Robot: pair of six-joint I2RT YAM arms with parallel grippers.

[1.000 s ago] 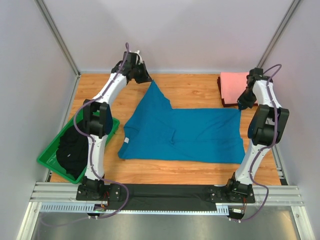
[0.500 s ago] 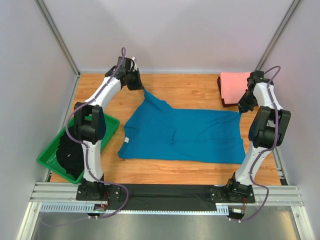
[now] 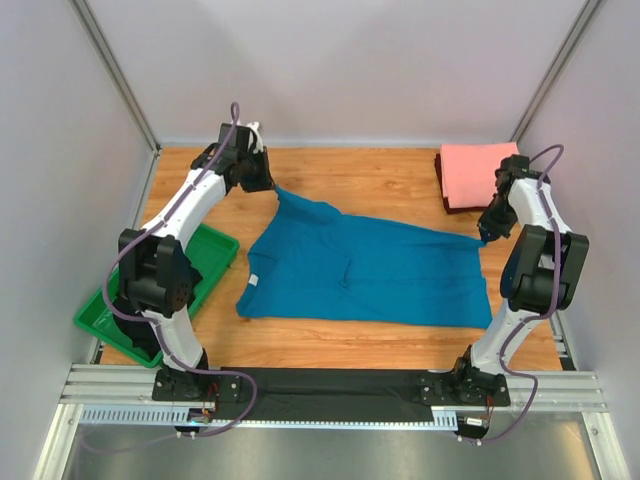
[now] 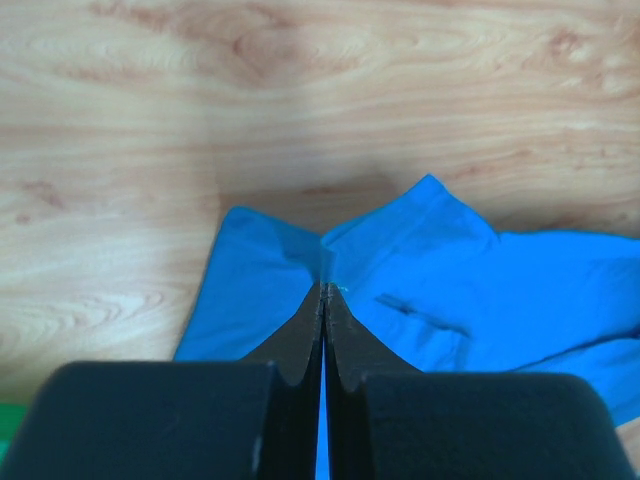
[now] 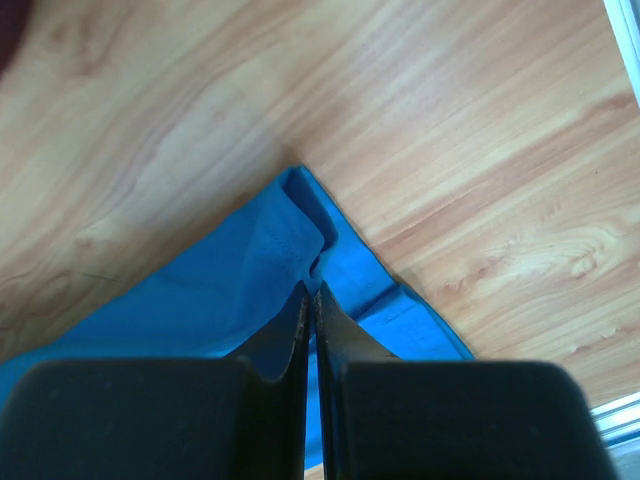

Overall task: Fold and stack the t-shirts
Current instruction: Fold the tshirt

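in green tray [image 3: 88,326], left of left gripper [image 3: 272,187]: dark clothes [image 3: 128,322]. stretched between it and right gripper [image 3: 484,236], both pinched tight on its corners: wrinkly teal-blue t-shirt [image 3: 370,275].

The right arm [image 3: 535,205] hides a corner of the salmon-pink t-shirt [image 3: 468,172]. From the left wrist, the teal-blue t-shirt [image 4: 440,260] runs off the right edge; the fingers [image 4: 298,340] cover its pinched fold.
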